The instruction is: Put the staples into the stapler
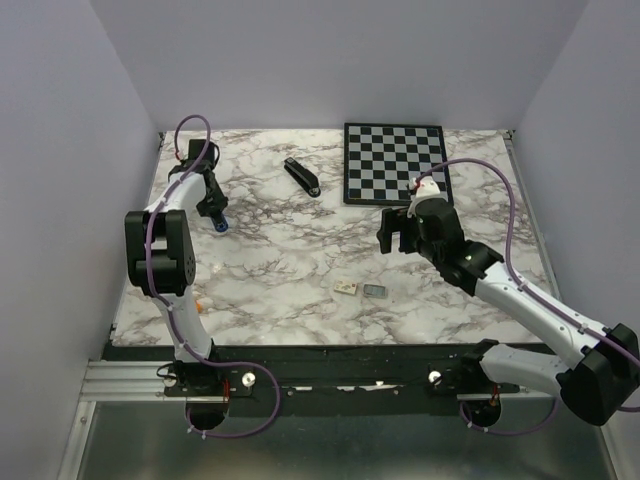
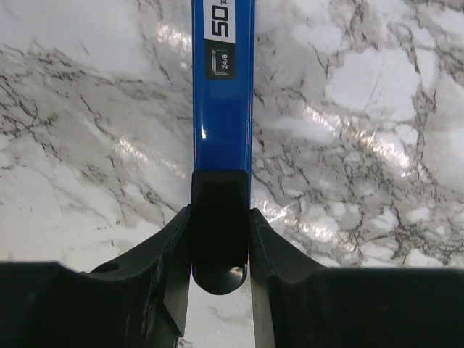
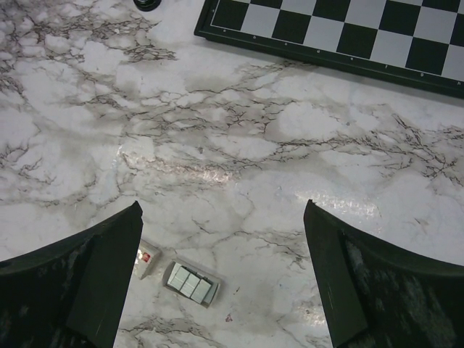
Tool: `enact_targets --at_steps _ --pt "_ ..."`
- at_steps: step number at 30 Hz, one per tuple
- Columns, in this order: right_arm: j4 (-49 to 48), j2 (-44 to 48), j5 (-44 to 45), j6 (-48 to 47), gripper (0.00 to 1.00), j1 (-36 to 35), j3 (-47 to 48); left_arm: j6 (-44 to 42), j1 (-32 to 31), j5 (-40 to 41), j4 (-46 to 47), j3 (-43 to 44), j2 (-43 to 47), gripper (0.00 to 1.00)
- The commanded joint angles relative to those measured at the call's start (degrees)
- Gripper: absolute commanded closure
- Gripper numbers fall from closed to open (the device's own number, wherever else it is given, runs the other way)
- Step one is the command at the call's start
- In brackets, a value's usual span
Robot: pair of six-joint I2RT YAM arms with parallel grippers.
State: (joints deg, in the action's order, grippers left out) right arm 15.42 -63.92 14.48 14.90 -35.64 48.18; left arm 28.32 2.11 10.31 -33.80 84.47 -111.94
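Observation:
A blue stapler (image 2: 222, 109) with a black rear end lies on the marble table at the back left. My left gripper (image 2: 221, 217) is shut on that black end, one finger pressed to each side. In the top view the stapler (image 1: 219, 226) shows only as a blue tip below the left gripper (image 1: 210, 208). The staples (image 3: 191, 283) are silvery-grey blocks in a small open tray near the table's front middle (image 1: 375, 291). My right gripper (image 3: 221, 217) hangs open above the table, up and to the right of the staples (image 1: 395, 232), holding nothing.
A tiny white box (image 3: 147, 258) lies just left of the staples. A black stapler (image 1: 302, 177) rests at the back middle. A chessboard (image 1: 395, 163) fills the back right. Grey walls close in the marble table (image 1: 280, 250) on three sides.

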Motion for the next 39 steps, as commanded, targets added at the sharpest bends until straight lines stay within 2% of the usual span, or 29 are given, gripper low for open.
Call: enact_targets --at_steps 1,3,7,13,18,23,26,30,33,36,39 --pt "-2.15 1.87 -0.86 -0.13 0.0 -0.13 -1.51 0.42 -1.49 -5.73 -3.38 -6.13 6.28 0.82" --pt "-2.5 2.22 -1.03 -0.22 0.0 -0.13 -1.69 1.12 -1.93 -7.04 -3.03 -9.13 9.89 0.82" --pt "-3.03 2.75 -1.56 -0.22 0.0 -0.22 -2.22 3.58 -9.55 -7.58 -2.67 -17.91 16.3 0.82" --pt "-3.64 2.66 -2.7 0.05 0.0 -0.13 -2.66 10.52 -19.32 -6.88 -2.59 -26.18 24.13 0.78" --pt "-3.73 2.49 -3.23 0.13 0.0 -0.13 -2.74 15.01 -26.17 -6.44 -1.35 -30.15 27.39 0.77" --pt "-3.91 2.31 -3.58 0.22 0.0 -0.13 -2.66 16.68 -28.74 -5.82 -0.83 -30.76 27.48 0.72" --pt "-3.91 2.13 -3.5 0.31 0.0 -0.13 -2.83 17.47 -29.88 -6.44 0.05 -31.12 26.95 0.63" --pt "-3.99 2.22 -3.32 0.22 0.0 -0.13 -2.83 17.74 -30.76 -6.97 0.49 -31.12 26.25 0.43" --pt "-3.99 2.05 -3.14 0.22 0.0 -0.05 -2.83 18.0 -31.03 -7.75 0.67 -31.03 26.07 0.34" --pt "-3.99 1.87 -3.14 0.22 0.0 -0.13 -2.75 18.18 -31.46 -9.51 0.93 -30.77 25.37 0.28" --pt "-4.08 1.87 -2.97 0.13 0.0 -0.13 -2.66 18.88 -32.51 -12.23 1.89 -30.5 24.58 0.27"
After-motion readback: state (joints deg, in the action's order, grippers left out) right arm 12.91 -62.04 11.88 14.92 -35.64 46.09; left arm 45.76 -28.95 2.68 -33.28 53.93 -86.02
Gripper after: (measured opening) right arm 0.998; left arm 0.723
